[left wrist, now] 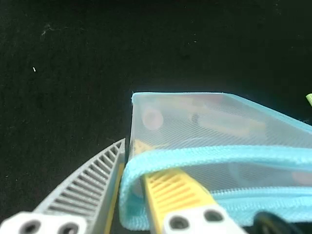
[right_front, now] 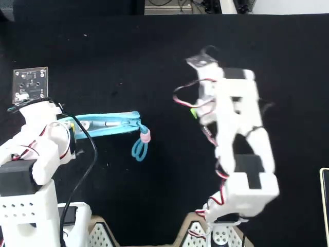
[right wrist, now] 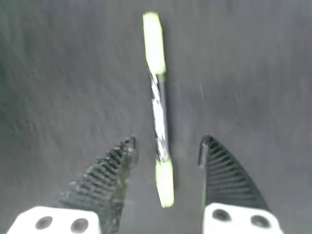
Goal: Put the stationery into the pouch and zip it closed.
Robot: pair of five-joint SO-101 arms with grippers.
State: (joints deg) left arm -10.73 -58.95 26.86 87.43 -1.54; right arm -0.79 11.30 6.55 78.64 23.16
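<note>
A light blue mesh pouch (right_front: 105,124) lies at the left of the black table, with its blue zip loop (right_front: 139,147) hanging off its right end. My left gripper (left wrist: 130,144) is shut on the pouch (left wrist: 209,131) at its left end, with the yellow finger (left wrist: 170,187) inside the open rim and the grey finger (left wrist: 95,178) outside. Some stationery shows faintly through the mesh. A pen with green ends (right wrist: 159,105) lies on the cloth between the black fingers of my open right gripper (right wrist: 167,144). A green tip of the pen (right_front: 194,113) shows beside the right arm (right_front: 234,134).
A small square circuit board (right_front: 30,83) lies at the far left behind the left arm. A yellow-edged object (right_front: 324,198) pokes in at the right edge. The black cloth (right_front: 128,56) between and behind the arms is bare.
</note>
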